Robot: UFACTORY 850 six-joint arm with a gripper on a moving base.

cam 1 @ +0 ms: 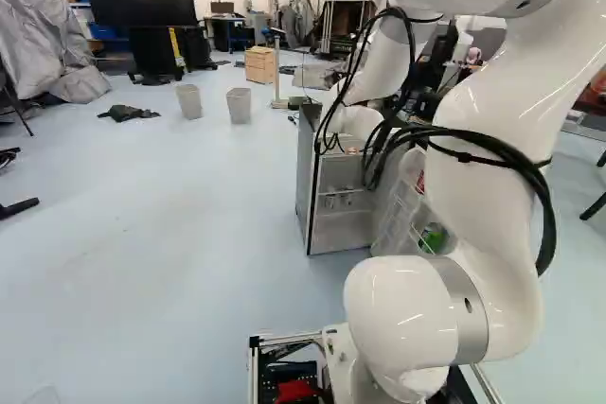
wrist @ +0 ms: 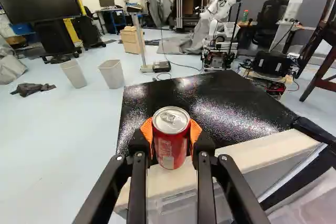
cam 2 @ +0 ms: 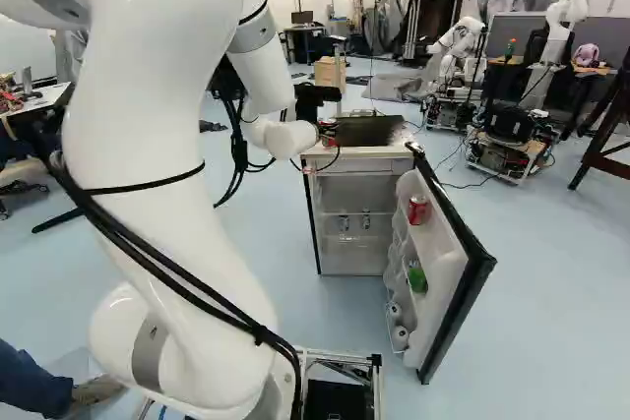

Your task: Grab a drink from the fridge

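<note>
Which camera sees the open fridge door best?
The right base view! It shows nearly all of the door, swung open, with a red can on a shelf. In the left base view, the white arm hides much of it. The wrist view catches only a piece, beside the fridge's top.

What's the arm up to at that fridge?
The white arm has a red can in its hand, gripped from both sides and upright. It's out of the compartment, up by the front edge of the fridge's top; can't tell if it touches the top. The fridge door is open, with another red can on the door shelving. So the drink is grabbed, door not yet closed.
</note>
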